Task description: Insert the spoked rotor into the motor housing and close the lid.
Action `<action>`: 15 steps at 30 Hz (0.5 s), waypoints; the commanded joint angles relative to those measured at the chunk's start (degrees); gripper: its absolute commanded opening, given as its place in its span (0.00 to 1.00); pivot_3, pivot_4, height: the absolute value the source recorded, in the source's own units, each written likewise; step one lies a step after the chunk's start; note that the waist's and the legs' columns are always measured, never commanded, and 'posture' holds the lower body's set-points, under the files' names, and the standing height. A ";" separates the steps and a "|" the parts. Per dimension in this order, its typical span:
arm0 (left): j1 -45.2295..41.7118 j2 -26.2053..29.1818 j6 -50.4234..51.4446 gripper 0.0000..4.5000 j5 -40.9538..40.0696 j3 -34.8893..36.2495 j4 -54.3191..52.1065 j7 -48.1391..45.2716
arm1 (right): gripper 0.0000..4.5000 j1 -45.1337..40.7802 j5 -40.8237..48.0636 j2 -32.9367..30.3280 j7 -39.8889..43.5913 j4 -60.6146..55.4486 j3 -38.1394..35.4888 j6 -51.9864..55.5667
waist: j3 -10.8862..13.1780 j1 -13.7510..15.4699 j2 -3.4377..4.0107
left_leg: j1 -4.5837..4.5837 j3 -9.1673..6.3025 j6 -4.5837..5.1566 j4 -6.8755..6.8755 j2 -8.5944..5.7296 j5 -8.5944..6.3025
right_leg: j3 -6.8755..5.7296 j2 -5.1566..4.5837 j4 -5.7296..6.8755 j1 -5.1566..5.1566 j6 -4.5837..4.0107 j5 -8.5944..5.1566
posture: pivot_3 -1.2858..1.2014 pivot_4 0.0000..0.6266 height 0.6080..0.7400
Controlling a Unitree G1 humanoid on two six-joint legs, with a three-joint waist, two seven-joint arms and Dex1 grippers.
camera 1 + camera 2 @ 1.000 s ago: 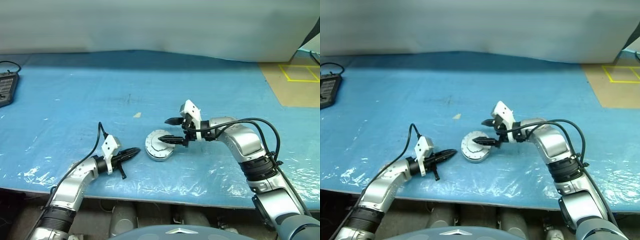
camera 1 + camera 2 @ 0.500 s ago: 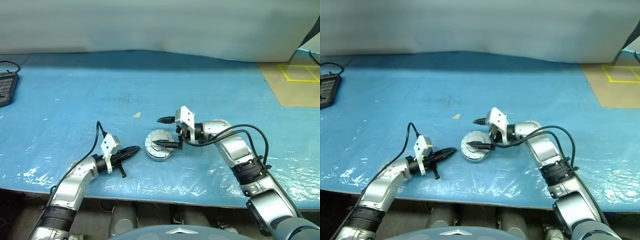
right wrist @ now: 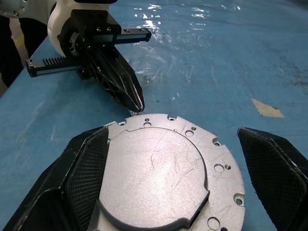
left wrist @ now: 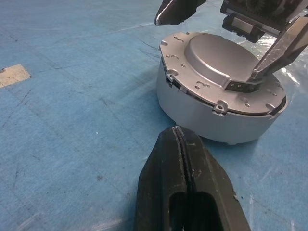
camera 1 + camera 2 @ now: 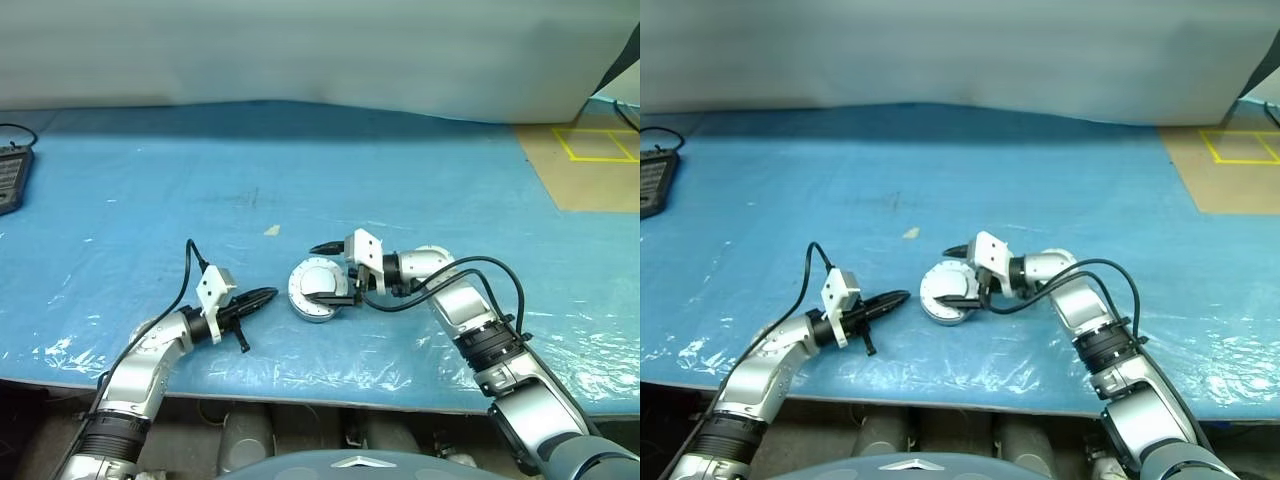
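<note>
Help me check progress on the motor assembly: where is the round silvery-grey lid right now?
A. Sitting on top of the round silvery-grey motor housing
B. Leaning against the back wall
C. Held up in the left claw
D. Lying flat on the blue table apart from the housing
A: the round silvery-grey lid sits plain face up on the round silvery-grey motor housing, between the open right claw's fingers.

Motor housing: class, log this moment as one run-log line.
motor housing: on blue table, lid on | right gripper: open, straddling lid | left gripper: shut, beside housing

Workshop — blue plastic-sheeted bench [image 5: 420, 180]
</note>
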 commanded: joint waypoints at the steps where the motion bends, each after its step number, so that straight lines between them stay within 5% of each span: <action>1: 0.26 0.51 -0.44 0.00 -0.37 0.78 -1.51 -0.24 | 0.99 1.31 2.44 -0.61 2.47 -2.67 -0.83 1.20 | 0.00 0.02 0.00 | 0.00 0.00 0.01 0.00 0.00 0.00 | 0.00 0.00 0.00 0.00 0.00 0.00 | 0.52 0.24 1.00; 9: 0.11 0.34 -0.30 0.00 0.03 0.42 -1.42 0.15 | 0.99 1.84 1.03 -0.39 2.83 -0.21 -0.10 2.85 | 0.00 -0.05 -0.01 | 0.02 -0.01 0.03 0.03 0.04 -0.01 | -0.02 0.02 0.03 0.01 -0.02 0.01 | 0.52 0.24 1.00; 15: 0.56 0.39 -0.51 0.00 0.43 0.42 -1.69 0.71 | 0.68 1.48 0.43 -0.30 2.32 -0.76 0.18 4.05 | -0.01 -0.03 -0.01 | 0.02 -0.01 0.03 0.04 0.04 -0.01 | -0.02 0.02 0.02 0.02 -0.02 0.01 | 0.52 0.24 1.00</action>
